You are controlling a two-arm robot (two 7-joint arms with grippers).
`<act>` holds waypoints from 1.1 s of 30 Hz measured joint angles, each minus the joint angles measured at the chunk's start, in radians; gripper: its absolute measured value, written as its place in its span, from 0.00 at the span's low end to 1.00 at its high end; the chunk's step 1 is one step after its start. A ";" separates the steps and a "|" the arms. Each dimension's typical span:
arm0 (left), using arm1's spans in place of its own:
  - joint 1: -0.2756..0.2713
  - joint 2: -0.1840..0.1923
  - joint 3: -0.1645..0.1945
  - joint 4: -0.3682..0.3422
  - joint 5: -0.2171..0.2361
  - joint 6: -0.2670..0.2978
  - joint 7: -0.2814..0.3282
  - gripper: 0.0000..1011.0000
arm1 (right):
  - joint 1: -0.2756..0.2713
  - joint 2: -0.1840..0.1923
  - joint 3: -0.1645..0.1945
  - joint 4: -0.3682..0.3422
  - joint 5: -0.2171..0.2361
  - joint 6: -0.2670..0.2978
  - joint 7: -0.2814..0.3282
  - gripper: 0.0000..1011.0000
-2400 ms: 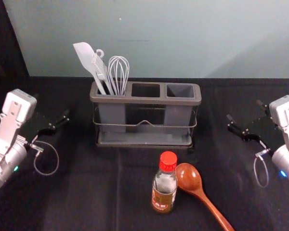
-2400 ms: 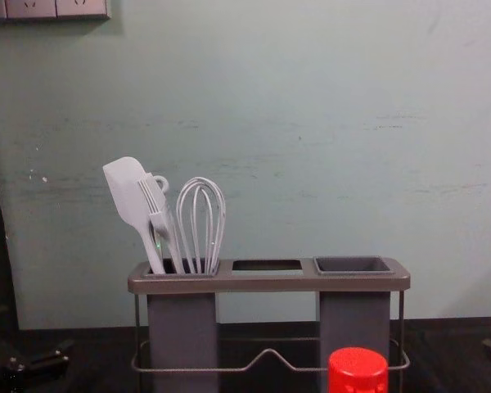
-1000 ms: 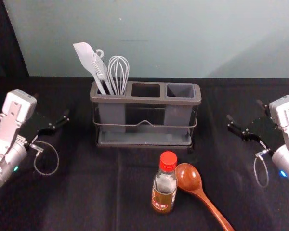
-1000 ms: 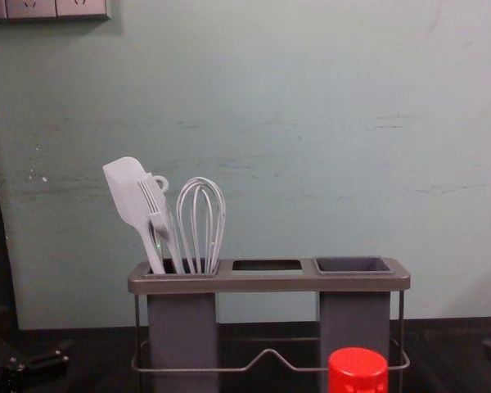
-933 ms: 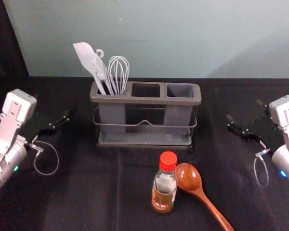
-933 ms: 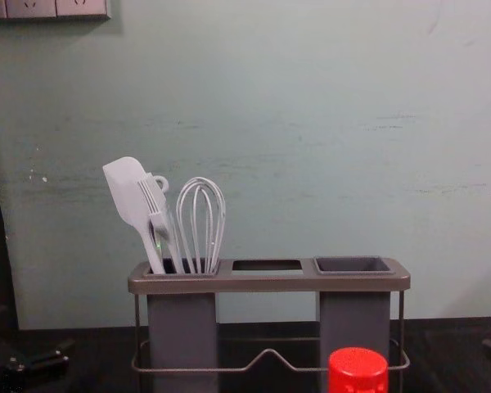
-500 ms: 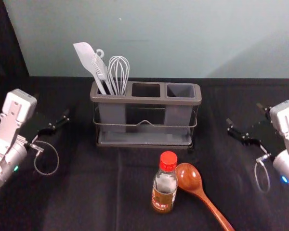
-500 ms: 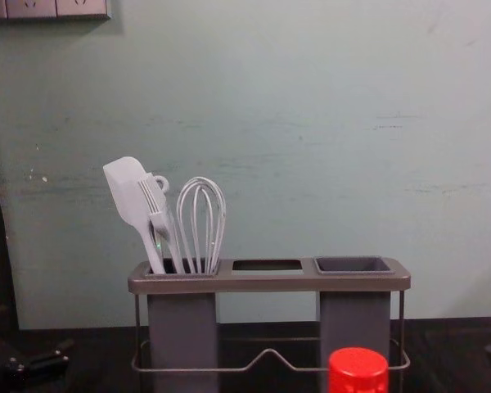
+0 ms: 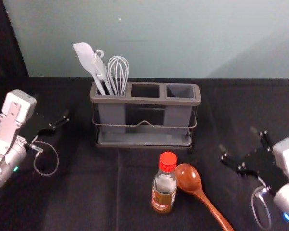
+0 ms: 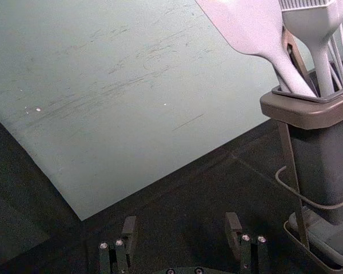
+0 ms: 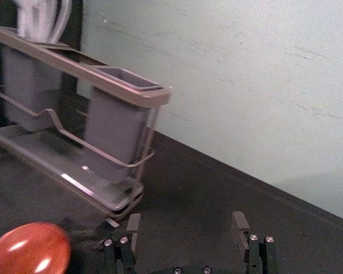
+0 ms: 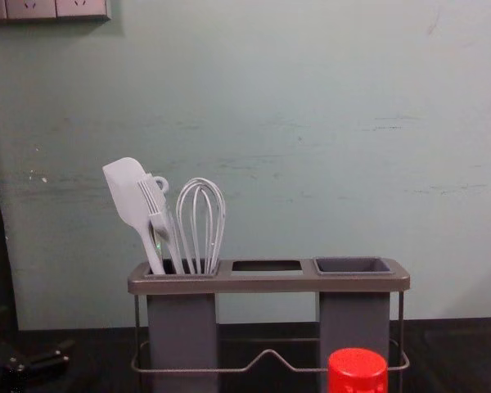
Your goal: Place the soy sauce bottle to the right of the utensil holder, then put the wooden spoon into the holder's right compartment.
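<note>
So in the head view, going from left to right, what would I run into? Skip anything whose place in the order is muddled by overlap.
Left claw → white spatula → whisk → soy sauce bottle → bowl of the wooden spoon → right claw.

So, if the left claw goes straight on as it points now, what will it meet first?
The left claw would probably meet the wall, passing left of the utensil holder; depth is unclear, so the black tablecloth might come first.
</note>
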 joint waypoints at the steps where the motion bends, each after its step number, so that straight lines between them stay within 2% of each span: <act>1: 0.000 0.000 0.000 0.000 0.000 0.000 0.000 0.99 | -0.012 0.002 0.001 -0.009 -0.003 -0.004 -0.001 0.99; 8: 0.000 0.000 0.000 0.000 0.000 0.000 0.000 0.99 | -0.117 0.019 0.014 -0.110 -0.019 -0.039 -0.004 0.99; 9: 0.000 0.000 0.000 0.000 0.000 0.000 0.000 0.99 | -0.117 0.019 0.014 -0.110 -0.019 -0.039 -0.004 0.99; 16: 0.000 0.000 0.000 0.000 0.000 0.000 0.000 0.99 | -0.184 0.021 0.016 -0.188 0.008 -0.067 0.040 0.99; 22: 0.000 0.000 0.000 0.000 0.000 0.000 0.000 0.99 | -0.207 0.016 0.003 -0.224 0.034 -0.074 0.096 0.99; 33: 0.000 0.000 0.000 0.000 0.000 0.000 0.000 0.99 | -0.206 -0.005 -0.021 -0.256 0.080 -0.074 0.197 0.99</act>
